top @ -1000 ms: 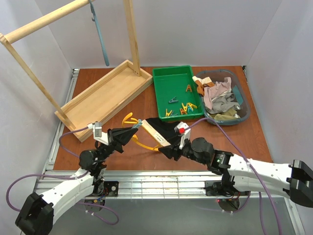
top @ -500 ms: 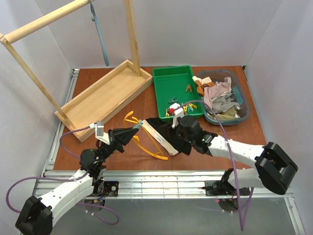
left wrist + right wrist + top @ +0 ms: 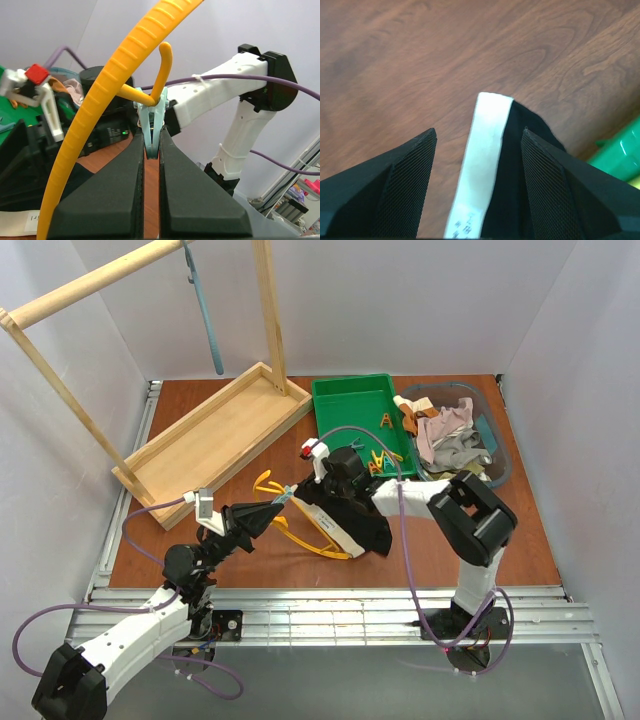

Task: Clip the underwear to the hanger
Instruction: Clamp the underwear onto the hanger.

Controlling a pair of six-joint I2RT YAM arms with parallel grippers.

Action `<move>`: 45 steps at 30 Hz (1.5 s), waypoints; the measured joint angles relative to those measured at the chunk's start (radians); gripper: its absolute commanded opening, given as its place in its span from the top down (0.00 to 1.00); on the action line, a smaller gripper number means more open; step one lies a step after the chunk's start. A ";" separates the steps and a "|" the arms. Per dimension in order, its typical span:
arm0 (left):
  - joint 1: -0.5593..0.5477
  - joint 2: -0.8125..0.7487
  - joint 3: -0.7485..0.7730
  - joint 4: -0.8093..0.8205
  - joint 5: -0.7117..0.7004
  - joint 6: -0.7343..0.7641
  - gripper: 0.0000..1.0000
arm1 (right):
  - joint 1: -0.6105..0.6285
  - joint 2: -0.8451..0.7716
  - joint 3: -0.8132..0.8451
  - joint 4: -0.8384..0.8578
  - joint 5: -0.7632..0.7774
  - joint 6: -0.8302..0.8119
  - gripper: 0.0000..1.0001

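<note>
The underwear [image 3: 352, 523] is laid flat on the table [image 3: 450, 540], around the middle and a bit towards the near edge, with its cream waistband [image 3: 328, 527] turned to the left. It's partly under the right-hand part of the hanger [image 3: 300, 542], so the yellow plastic arms are seen in plain view.

The left gripper [image 3: 152, 142] is pinched fully closed on a teal peg [image 3: 152, 117], and that peg is seen biting onto the hanger close to the hook.

The right gripper [image 3: 479, 132] is held over the far end of the waistband with its fingers [image 3: 410, 185] spread well apart, one on each side of the cream strip. Nothing is gripped, and whether the fabric is actually touched can't be told from the wrist view.

Further back, a green tray [image 3: 345, 405] with a handful of loose pegs [image 3: 380, 455] is parked just beyond the underwear. A grey bin [image 3: 497, 462] of mixed clothes is set to its right. A wooden rack [image 3: 215, 435] with a grey-blue hanger [image 3: 205, 310] hung from its rail is found at the far left.
</note>
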 measured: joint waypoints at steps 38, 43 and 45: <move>0.000 -0.067 0.000 -0.036 0.012 -0.008 1.00 | -0.014 0.257 0.215 -0.107 0.055 -0.127 0.99; 0.000 -0.072 0.000 -0.044 0.012 -0.007 1.00 | -0.013 0.113 0.085 -0.149 0.065 -0.089 0.99; 0.000 -0.072 0.000 -0.048 0.013 -0.007 1.00 | -0.013 0.032 0.040 -0.159 0.067 -0.067 0.99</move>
